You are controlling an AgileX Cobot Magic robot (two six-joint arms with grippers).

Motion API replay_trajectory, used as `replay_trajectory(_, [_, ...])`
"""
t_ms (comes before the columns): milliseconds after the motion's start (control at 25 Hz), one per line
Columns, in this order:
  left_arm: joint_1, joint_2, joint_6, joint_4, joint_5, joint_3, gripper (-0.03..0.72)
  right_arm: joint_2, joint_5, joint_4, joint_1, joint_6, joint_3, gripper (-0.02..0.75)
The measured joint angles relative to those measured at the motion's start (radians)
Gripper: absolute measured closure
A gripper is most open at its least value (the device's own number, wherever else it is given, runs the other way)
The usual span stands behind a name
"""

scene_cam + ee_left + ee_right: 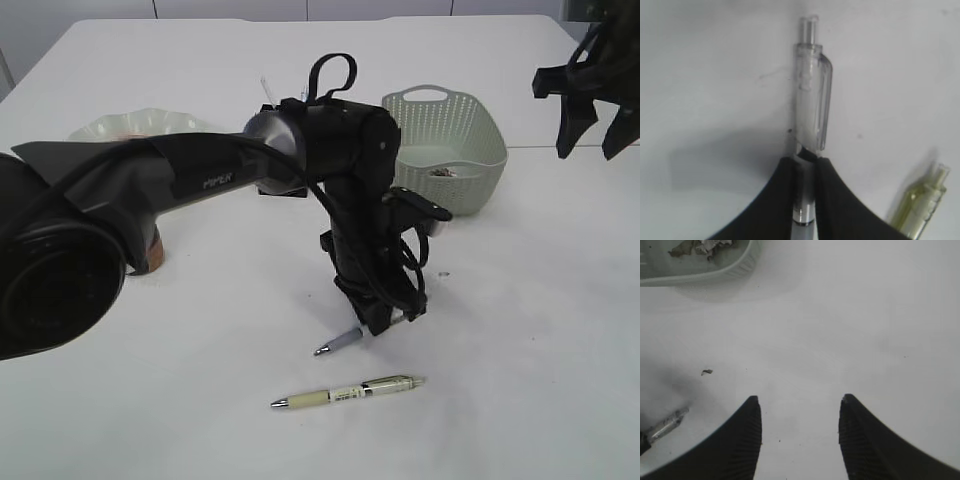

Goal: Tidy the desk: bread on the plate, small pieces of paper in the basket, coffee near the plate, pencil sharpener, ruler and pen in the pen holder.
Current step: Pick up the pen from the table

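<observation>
The pen (pixel 810 115), a clear one with a clip, lies on the white desk (pixel 540 330) in front of the basket (pixel 450 140), and the left gripper (pixel 805 195) is closed tightly on its barrel, the two black fingers (pixel 775 205) pressing it from either side. In the exterior view its grey tip (pixel 335 343) pokes out below that gripper, pointing away from the basket. A second pen (pixel 348 392), yellowish with a label, lies loose on the desk just beyond the first, farther from the basket; its clip end shows at the edge of the left wrist view. The basket holds crumpled scraps of paper (pixel 700 247). One tiny scrap (pixel 706 372) sits on the desk a short way from the basket. The green plate (pixel 150 122) is well to the side of the basket, partly hidden behind the left arm. The right gripper (pixel 800 435) hangs above bare desk near the basket, fingers spread apart and holding nothing.
</observation>
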Motion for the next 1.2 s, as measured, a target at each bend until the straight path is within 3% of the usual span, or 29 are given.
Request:
replay_trajectory(200, [0.052, -0.016, -0.231, 0.008, 0.002, 0.006, 0.627, 0.0, 0.0, 0.016, 0.0, 0.0, 0.0, 0.367])
replay_trajectory(320, [0.081, -0.033, -0.303, 0.012, 0.002, 0.006, 0.627, 0.0, 0.0, 0.018, 0.0, 0.0, 0.0, 0.367])
replay_trajectory(760, [0.124, -0.116, -0.339, -0.03, 0.006, 0.025, 0.627, 0.0, 0.0, 0.02, 0.0, 0.0, 0.0, 0.367])
replay_trajectory(1200, [0.128, -0.261, -0.333, 0.01, -0.045, 0.28, 0.627, 0.0, 0.0, 0.02, 0.0, 0.0, 0.0, 0.368])
